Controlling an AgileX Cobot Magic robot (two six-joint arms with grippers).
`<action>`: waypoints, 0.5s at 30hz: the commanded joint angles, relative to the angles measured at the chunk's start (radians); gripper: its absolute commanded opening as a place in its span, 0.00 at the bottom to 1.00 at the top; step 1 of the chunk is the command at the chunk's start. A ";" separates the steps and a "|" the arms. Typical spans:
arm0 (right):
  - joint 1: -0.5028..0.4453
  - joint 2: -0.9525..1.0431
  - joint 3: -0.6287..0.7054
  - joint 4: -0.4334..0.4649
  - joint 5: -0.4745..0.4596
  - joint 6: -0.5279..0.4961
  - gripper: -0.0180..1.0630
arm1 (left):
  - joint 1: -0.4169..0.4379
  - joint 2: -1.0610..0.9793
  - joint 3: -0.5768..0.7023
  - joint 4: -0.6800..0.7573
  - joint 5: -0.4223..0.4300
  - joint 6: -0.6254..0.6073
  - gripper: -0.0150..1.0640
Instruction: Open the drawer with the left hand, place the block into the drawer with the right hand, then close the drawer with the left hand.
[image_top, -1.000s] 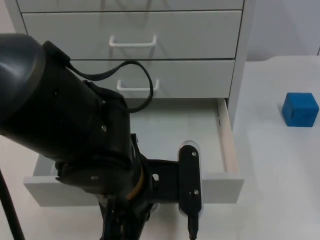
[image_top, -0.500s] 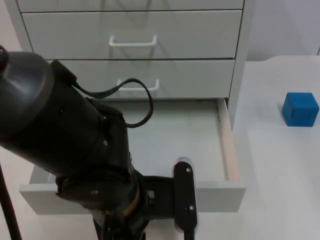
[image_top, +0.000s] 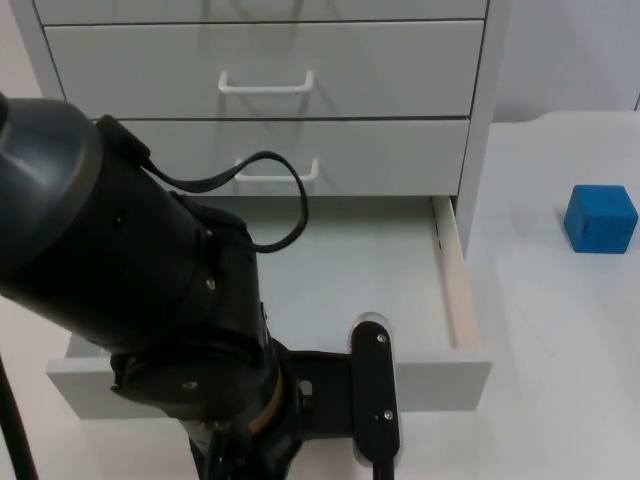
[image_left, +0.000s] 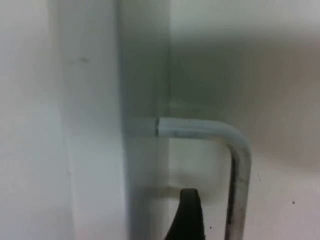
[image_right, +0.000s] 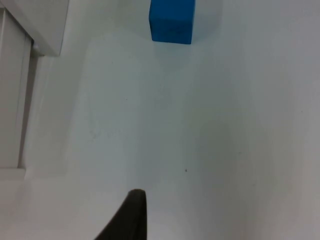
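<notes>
Left gripper: we find the left gripper (image_top: 372, 400) at the front panel of the bottom drawer (image_top: 440, 375), its black finger (image_left: 187, 215) beside the drawer handle (image_left: 235, 150). We cannot tell whether the fingers are closed on the bar or merely hooked behind it.

Drawer handle: a bent metal bar standing off the white front panel, as the left wrist view shows it; the finger sits just inside its bend.

Bottom drawer: pulled well out of the white cabinet (image_top: 480, 130); its floor lies bare and its pale wooden side rail (image_top: 455, 285) is exposed.

Upper drawers: two further fronts with white handles (image_top: 266, 82) stand shut above it.

Blue block: the blue block (image_top: 600, 218) sits on the white table (image_top: 560, 350) to the right of the cabinet, well apart from the drawer; we also see it (image_right: 172, 20) ahead of the right arm.

Right gripper: the right gripper waits above the table, one dark fingertip (image_right: 127, 217) showing; it holds nothing we can see, and its opening cannot be judged.

Step in hand: we judge the opening stage at or near its end.

Next move: the right arm should reach the block, grasp it, and carry it over the side rail into the drawer.
</notes>
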 joint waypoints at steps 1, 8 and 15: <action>0.003 -0.002 -0.006 0.002 -0.014 0.003 0.98 | 0.000 -0.006 0.001 0.003 0.012 -0.017 0.66; 0.003 -0.002 -0.006 -0.001 -0.019 0.003 0.98 | 0.000 -0.089 0.001 0.012 0.061 -0.017 0.66; 0.003 -0.002 -0.006 -0.001 -0.019 0.003 0.98 | 0.000 -0.204 0.001 -0.016 0.114 -0.017 0.66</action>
